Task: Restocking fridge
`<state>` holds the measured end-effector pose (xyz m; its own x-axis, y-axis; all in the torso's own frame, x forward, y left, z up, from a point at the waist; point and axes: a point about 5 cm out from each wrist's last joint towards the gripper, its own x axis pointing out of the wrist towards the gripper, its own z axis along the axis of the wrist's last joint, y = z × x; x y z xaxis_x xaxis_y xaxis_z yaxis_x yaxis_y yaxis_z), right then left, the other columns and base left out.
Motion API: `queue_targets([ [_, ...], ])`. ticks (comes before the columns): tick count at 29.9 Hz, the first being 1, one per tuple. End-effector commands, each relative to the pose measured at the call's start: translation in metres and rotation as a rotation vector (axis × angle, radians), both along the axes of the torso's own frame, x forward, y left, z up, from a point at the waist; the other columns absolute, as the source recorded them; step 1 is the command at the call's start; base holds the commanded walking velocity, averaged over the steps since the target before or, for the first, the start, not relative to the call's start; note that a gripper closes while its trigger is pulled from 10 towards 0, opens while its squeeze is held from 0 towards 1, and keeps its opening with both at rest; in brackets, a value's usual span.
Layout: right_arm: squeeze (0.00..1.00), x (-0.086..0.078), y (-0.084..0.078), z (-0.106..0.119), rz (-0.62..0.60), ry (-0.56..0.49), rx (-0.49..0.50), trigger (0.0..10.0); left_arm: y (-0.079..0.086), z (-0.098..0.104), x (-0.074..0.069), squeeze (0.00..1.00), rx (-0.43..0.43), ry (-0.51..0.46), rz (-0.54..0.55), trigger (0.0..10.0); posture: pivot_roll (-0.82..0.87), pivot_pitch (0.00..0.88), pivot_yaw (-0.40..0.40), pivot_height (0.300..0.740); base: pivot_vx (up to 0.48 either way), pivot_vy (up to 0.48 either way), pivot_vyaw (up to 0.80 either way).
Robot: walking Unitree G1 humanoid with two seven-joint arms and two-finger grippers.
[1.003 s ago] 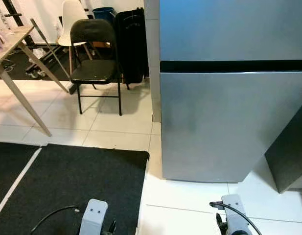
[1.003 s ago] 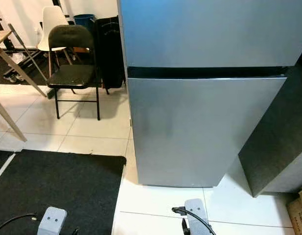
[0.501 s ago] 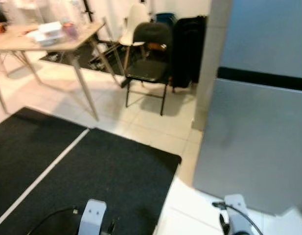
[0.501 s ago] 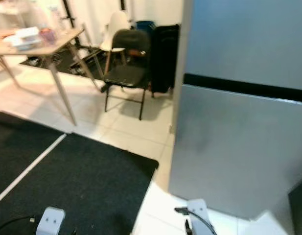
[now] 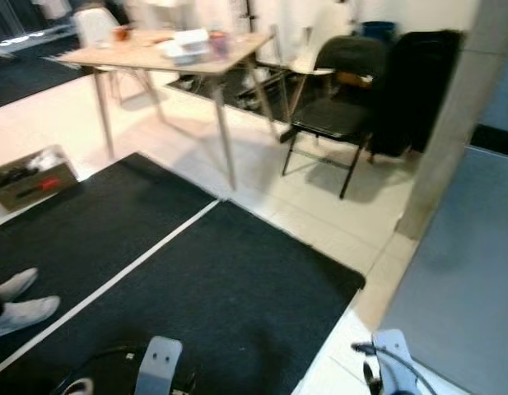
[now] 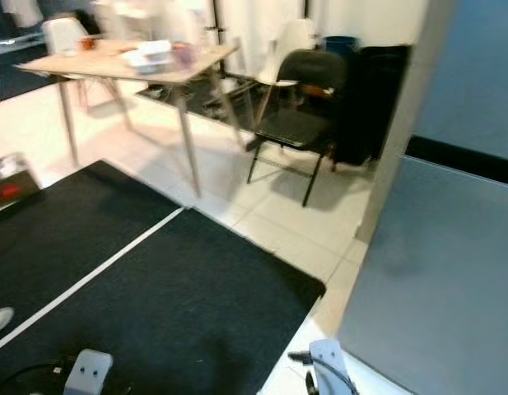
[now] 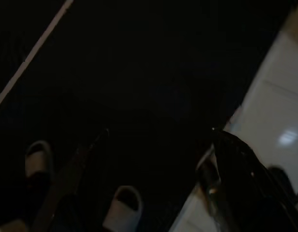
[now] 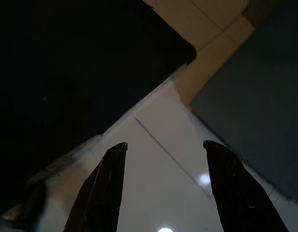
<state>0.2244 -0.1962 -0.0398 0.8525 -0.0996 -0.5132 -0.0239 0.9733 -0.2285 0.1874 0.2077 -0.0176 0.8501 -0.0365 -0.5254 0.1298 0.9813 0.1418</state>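
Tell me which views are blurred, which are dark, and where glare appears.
Left eye view: table and chair soft with blur. Left wrist view: very dark over the mat. Right wrist view: sharp; light spots glare on the floor between the open right gripper fingers.

Bright motion-blurred head views, dark left wrist view, floor (image 8: 158, 159) glare

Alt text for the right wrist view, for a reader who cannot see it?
The right gripper, its two black fingers spread apart and empty, hangs over white floor tiles. A black mat lies beyond them, with the grey fridge front to one side.
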Motion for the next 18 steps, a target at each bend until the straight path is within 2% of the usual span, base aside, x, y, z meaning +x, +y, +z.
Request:
queue_targets([
  [1, 0.00, -0.0028, 0.0042, -0.0028, 0.007, 0.011, 0.009, 10.0, 0.0038, -0.0025, -0.0042, 0.00, 0.010, 0.018, 0.008, 10.0, -0.08, 0.123, 0.030, 0.736, 0.000, 0.000, 0.80],
  [18, 0.00, -0.0033, 0.0045, -0.0035, 0.006, 0.011, 0.012, 10.0, 0.0030, -0.0020, -0.0037, 0.00, 0.008, 0.016, 0.006, 10.0, -0.08, 0.130, 0.032, 0.736, 0.000, 0.000, 0.80],
])
